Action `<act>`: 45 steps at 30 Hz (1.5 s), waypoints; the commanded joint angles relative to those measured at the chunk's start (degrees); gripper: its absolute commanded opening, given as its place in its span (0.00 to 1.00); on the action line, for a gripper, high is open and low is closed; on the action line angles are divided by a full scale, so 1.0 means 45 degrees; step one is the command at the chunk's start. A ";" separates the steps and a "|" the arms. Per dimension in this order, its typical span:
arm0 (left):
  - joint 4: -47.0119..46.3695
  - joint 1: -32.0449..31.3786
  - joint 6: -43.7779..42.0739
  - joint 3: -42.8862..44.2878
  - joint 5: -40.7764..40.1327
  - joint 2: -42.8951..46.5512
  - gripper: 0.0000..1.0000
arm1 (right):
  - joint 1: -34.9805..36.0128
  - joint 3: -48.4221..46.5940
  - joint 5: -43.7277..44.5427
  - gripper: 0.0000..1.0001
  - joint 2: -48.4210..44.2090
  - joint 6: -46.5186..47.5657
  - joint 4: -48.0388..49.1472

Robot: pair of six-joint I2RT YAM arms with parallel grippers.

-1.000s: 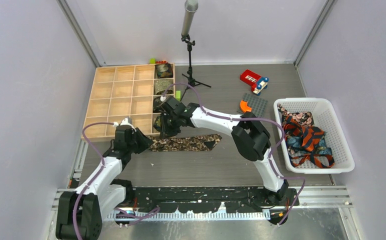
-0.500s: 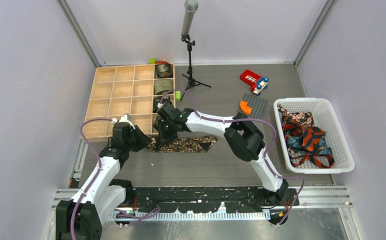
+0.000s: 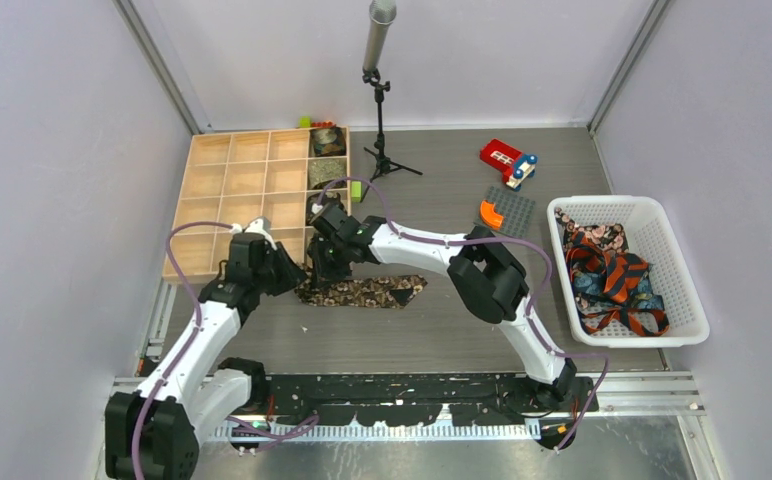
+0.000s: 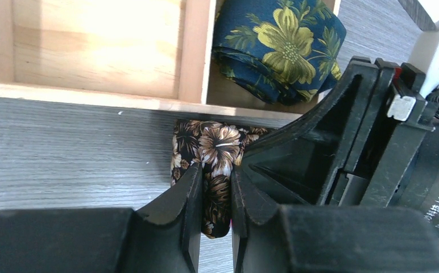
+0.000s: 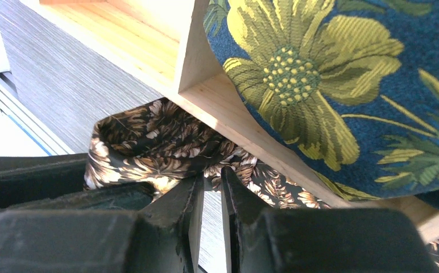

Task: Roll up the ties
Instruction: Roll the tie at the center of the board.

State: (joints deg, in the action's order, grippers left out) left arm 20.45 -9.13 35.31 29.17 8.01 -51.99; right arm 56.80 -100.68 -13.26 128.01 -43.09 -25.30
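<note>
At the near edge of the wooden organizer [image 3: 252, 132], both arms stretch low over the worktop [image 3: 442, 330], wrists angled toward each other. The left end effector [image 4: 216, 170] pinches one end of the brown floral tie [image 3: 362, 291], which lies along the organizer's front. The right end effector [image 5: 211, 181] meets the fabric with its jaws nearly together, its grip unclear.

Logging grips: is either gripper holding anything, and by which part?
The left gripper pinches the brown floral tie at its rolled end. The right gripper has its tips at the same roll; whether it actually grips the fabric cannot be told.
</note>
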 commanded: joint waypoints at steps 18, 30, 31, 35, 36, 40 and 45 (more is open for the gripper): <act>-0.0786 -0.3318 0.0432 0.1109 -0.1601 -0.2695 0.01 | -0.0334 0.1601 0.0172 0.21 -0.1451 -0.0212 0.1286; -0.1433 -0.3890 0.0643 0.1046 -0.2132 -0.3555 0.06 | -0.0805 0.3217 0.0382 0.21 -0.3481 0.0054 0.1122; -0.1504 -0.3890 0.0663 0.1051 -0.2063 -0.3532 0.10 | -0.0829 0.3305 0.0387 0.21 -0.3601 0.0063 0.1100; -0.1585 -0.3893 0.0740 0.1085 -0.1904 -0.3433 0.29 | -0.0846 0.3290 0.0322 0.24 -0.3830 0.0064 0.1055; -0.1610 -0.3890 0.0746 0.1110 -0.1857 -0.3411 0.33 | -0.0844 0.3250 0.0286 0.25 -0.3818 0.0047 0.1035; -0.1594 -0.3890 0.0776 0.1130 -0.1519 -0.3285 0.49 | -0.0845 0.3118 0.0265 0.26 -0.3905 -0.0060 0.1018; -0.1547 -0.3900 0.0769 0.1130 -0.1349 -0.3037 0.54 | -0.0846 0.2934 0.0253 0.26 -0.3883 -0.0147 0.0979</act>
State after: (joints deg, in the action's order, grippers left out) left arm 14.96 -26.17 38.57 32.99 -0.82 -67.22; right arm 52.51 -85.71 -11.66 112.97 -43.46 -22.85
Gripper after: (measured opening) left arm 0.530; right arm 0.259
